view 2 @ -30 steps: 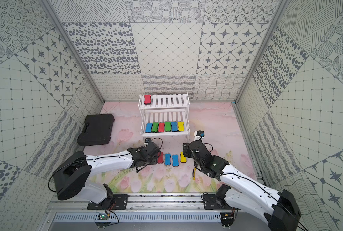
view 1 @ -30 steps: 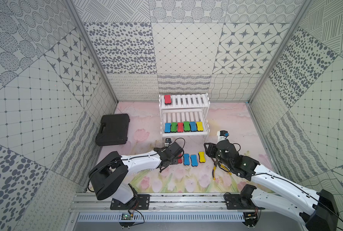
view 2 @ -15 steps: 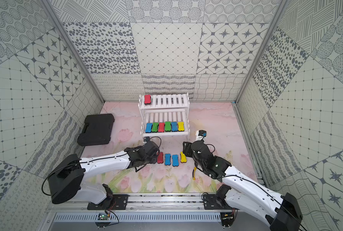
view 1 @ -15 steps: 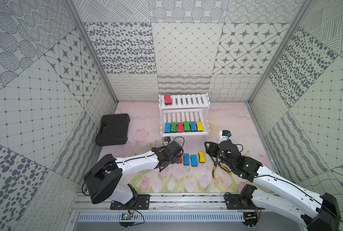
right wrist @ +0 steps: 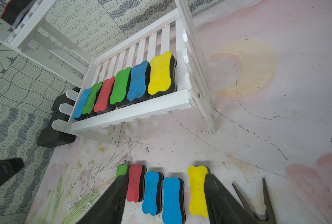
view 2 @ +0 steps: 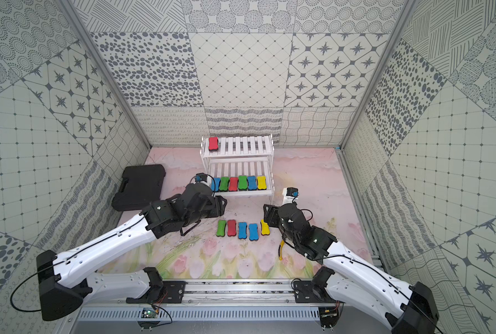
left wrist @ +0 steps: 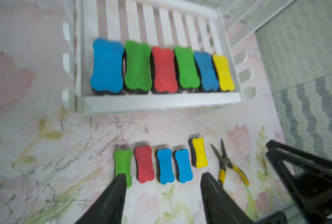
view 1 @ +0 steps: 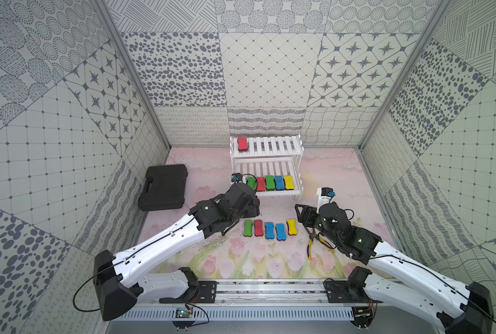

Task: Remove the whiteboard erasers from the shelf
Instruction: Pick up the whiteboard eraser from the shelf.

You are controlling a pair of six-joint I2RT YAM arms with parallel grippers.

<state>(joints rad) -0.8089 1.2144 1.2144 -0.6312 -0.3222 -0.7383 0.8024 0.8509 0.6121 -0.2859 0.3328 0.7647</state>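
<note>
The white shelf (view 1: 272,146) holds a red whiteboard eraser (view 1: 241,143) on its top tier. Its lower tier carries a row of blue (left wrist: 107,66), green, red, green, blue and yellow (left wrist: 223,72) erasers. On the floor in front lie green (view 1: 248,228), red (view 1: 258,227), two blue (view 1: 275,231) and a yellow (view 1: 291,226) eraser. My left gripper (left wrist: 163,175) is open and empty, hovering by the green floor eraser (left wrist: 123,164). My right gripper (right wrist: 165,177) is open and empty above the row's yellow end (right wrist: 197,191).
Yellow-handled pliers (view 1: 313,243) lie on the floor right of the row, under my right arm. A black plastic case (view 1: 164,186) sits left of the shelf by the wall. Patterned walls close in three sides.
My left gripper opened and left a green eraser at the left end of the floor row, then rose almost straight up. My right gripper opened wider.
</note>
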